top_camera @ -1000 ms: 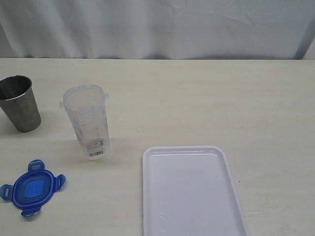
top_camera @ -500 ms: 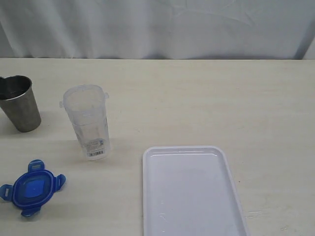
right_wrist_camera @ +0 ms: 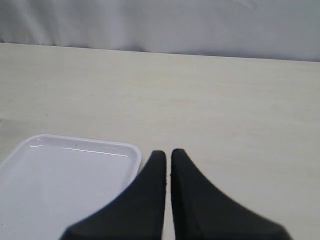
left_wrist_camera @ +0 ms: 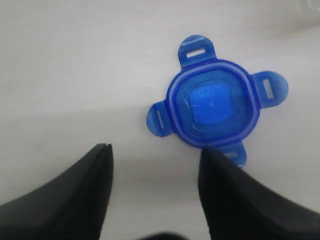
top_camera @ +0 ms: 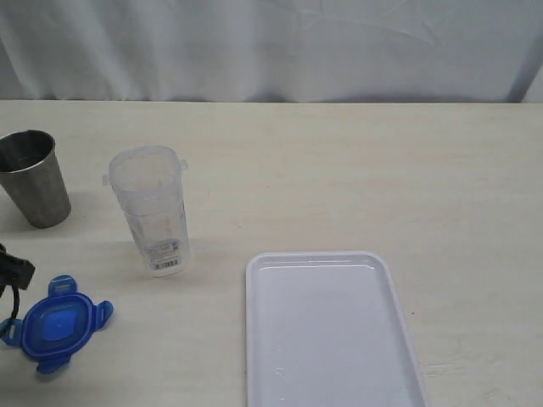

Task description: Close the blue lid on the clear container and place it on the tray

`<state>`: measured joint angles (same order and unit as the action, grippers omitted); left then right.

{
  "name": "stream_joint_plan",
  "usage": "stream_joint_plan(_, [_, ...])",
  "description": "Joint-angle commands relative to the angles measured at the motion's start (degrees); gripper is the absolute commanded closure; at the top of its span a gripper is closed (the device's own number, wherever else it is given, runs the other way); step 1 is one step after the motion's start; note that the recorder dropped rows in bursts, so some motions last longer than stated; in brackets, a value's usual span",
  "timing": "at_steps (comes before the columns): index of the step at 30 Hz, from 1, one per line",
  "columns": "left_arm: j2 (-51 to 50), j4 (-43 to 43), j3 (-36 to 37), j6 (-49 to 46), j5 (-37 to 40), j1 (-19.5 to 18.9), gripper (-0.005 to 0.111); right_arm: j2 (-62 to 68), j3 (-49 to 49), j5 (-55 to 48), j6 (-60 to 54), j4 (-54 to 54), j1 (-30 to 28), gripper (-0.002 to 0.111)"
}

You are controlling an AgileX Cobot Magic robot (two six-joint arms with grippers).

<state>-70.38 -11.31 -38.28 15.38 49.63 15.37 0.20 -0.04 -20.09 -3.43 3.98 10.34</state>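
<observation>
The blue lid point(top_camera: 57, 326) lies flat on the table at the front left, its four flaps spread out. In the left wrist view the blue lid point(left_wrist_camera: 215, 105) sits just beyond my left gripper point(left_wrist_camera: 155, 152), which is open and empty above bare table; one finger's tip overlaps the nearest flap. A black part of the left arm point(top_camera: 15, 273) shows at the left edge beside the lid. The clear container point(top_camera: 153, 212) stands upright and uncovered. The white tray point(top_camera: 322, 339) lies at the front centre. My right gripper point(right_wrist_camera: 167, 152) is shut, empty, beside the tray point(right_wrist_camera: 60, 185).
A grey steel cup point(top_camera: 36, 178) stands at the far left, behind the lid and left of the container. A white curtain hangs along the table's back edge.
A black part of the left arm has come into the exterior view at the left edge, down beside the blue lid. Lid, container, cup and tray have not moved.
</observation>
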Motion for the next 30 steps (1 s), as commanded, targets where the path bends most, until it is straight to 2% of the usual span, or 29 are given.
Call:
stream_joint_plan(1, [-0.14, 2.6, 5.31, 3.74, -6.42, -0.08, 0.051, -0.2, 0.04, 0.4, -0.01, -0.45, -0.16, 0.104])
stream_joint_plan(6, [-0.14, 3.35, 10.68, 7.62, -15.5, -0.08, 0.051, -0.2, 0.04, 0.4, -0.01, -0.45, -0.16, 0.104])
stream_joint_plan(9, [-1.89, 3.25, 10.87, 7.62, -15.36, -0.6, 0.051, -0.2, 0.04, 0.4, -0.01, -0.45, -0.16, 0.104])
stream_joint_plan(17, [-13.42, 3.39, 10.64, 8.69, -17.37, -6.71, 0.051, -0.2, 0.04, 0.4, -0.01, -0.45, -0.16, 0.104])
stream_joint_plan(23, [-18.74, 3.99, 10.8, 8.69, -25.4, -6.73, 0.051, -0.2, 0.04, 0.4, -0.01, -0.45, -0.16, 0.104])
stream_joint_plan(30, [-22.95, 3.37, 10.8, 8.69, -30.08, -6.73, 0.051, -0.2, 0.04, 0.4, -0.01, -0.45, -0.16, 0.104])
